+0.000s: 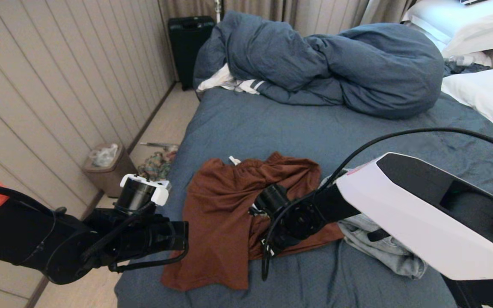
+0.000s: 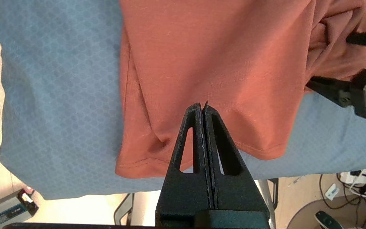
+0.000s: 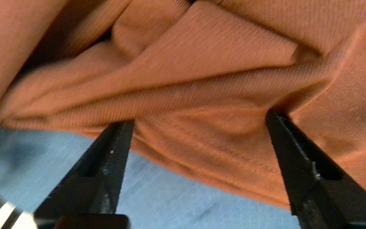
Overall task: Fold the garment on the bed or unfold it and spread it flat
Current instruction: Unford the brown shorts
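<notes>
A rust-brown garment (image 1: 225, 222) lies crumpled on the bed (image 1: 272, 128) near its front left corner, with a white tag at its far edge. My left gripper (image 2: 202, 105) hovers shut and empty over the garment's near hem (image 2: 145, 163), by the bed's left edge (image 1: 180, 237). My right gripper (image 3: 197, 119) is open wide at the garment's bunched right side (image 1: 260, 208). Its fingers (image 3: 113, 152) stand either side of a folded hem (image 3: 221, 149), just above the sheet and gripping nothing. The left wrist view also catches the right gripper (image 2: 345, 92) at the cloth's folds.
A pale grey garment (image 1: 383, 248) lies under my right arm. The bunched blue duvet (image 1: 336, 64) and white pillows (image 1: 486, 94) fill the far side. A striped white cloth (image 1: 229, 83) peeks from the duvet. On the floor to the left stand a bin (image 1: 107, 167) and a black suitcase (image 1: 188, 42).
</notes>
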